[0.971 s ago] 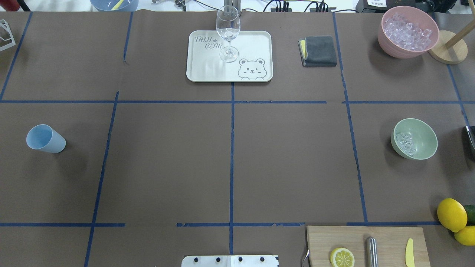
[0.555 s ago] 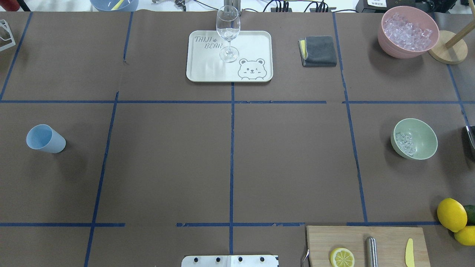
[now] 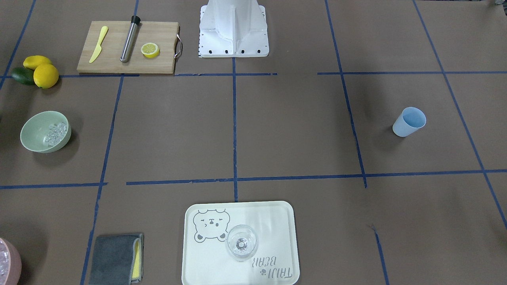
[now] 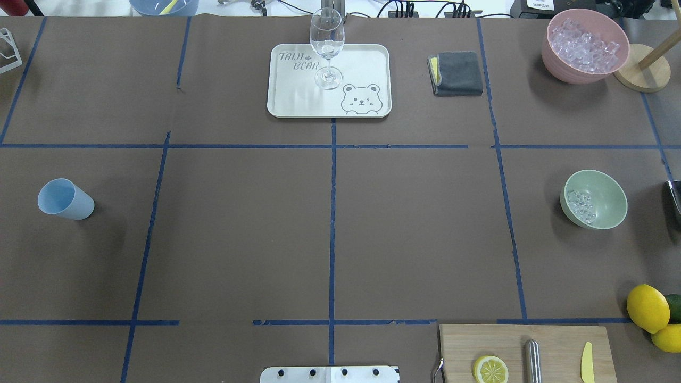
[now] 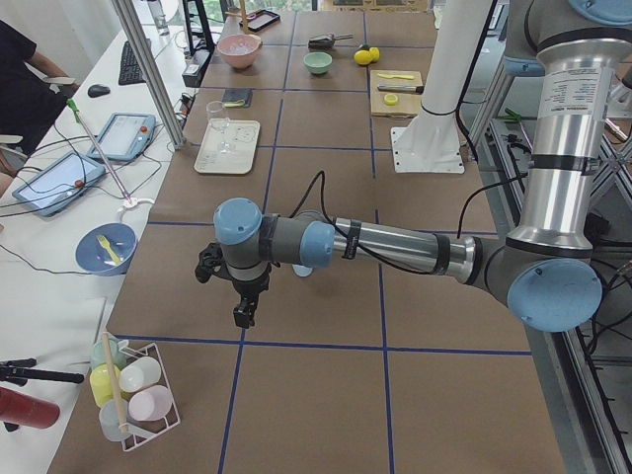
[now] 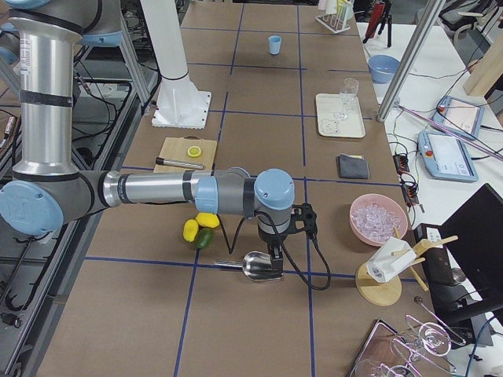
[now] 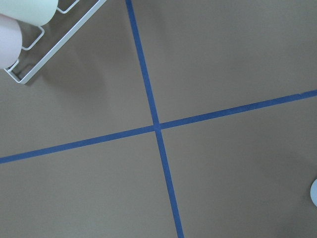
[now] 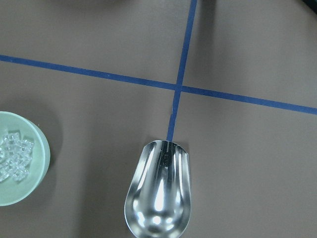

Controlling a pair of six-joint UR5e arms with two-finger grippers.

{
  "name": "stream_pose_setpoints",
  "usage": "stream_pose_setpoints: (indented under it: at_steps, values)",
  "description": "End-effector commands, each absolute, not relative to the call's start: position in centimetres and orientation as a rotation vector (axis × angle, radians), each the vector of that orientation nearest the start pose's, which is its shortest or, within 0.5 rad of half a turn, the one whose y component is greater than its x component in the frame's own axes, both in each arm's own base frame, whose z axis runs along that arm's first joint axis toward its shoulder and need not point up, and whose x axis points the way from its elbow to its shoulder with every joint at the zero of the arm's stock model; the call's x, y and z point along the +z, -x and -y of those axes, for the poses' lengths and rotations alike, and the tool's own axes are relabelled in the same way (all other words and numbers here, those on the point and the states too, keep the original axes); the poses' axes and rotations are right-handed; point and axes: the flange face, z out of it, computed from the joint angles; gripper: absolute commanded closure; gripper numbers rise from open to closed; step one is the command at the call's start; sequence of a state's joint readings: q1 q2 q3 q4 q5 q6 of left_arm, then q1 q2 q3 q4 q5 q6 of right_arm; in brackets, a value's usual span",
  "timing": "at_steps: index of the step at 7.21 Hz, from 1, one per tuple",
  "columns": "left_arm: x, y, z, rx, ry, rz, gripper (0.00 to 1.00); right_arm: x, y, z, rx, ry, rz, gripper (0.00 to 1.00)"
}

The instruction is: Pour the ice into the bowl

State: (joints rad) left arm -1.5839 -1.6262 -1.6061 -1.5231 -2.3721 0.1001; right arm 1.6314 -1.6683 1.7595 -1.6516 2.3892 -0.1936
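The pale green bowl (image 4: 609, 198) stands upright at the table's right side, with a small heap of ice (image 4: 581, 205) against its inner left wall. The front-facing view shows the bowl (image 3: 35, 132) and ice (image 3: 55, 132) at its left. In the right wrist view the bowl (image 8: 34, 163) and ice (image 8: 11, 153) are at the left edge, and an empty steel scoop (image 8: 158, 193) is at the bottom centre. My right gripper (image 6: 275, 265) is over the scoop (image 6: 258, 265); I cannot tell its state. My left gripper (image 5: 241, 316) hangs near the blue cup (image 4: 65, 199); I cannot tell its state either.
A pink bowl (image 4: 553, 53) heaped with ice stands far right by a wooden stand (image 4: 641, 74). A stemmed glass (image 4: 326, 48) stands on the bear tray (image 4: 367, 64). There is a grey cloth (image 4: 457, 73), a cutting board (image 4: 558, 346) with a lemon slice, and lemons (image 4: 647, 307).
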Motion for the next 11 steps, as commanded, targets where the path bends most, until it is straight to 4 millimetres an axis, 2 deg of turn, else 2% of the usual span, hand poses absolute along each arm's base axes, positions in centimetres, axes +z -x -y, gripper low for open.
stream_pose_setpoints:
  at_steps: [1, 11]
  values:
    - [63.2, 7.8, 51.0, 0.002, -0.036, -0.825, 0.00, 62.3, -8.5, 44.2, -0.116, -0.094, 0.853, 0.00]
    - [63.2, 7.8, 51.1, 0.003, -0.041, -0.818, 0.00, 63.3, -8.6, 43.9, -0.104, -0.076, 0.853, 0.00]
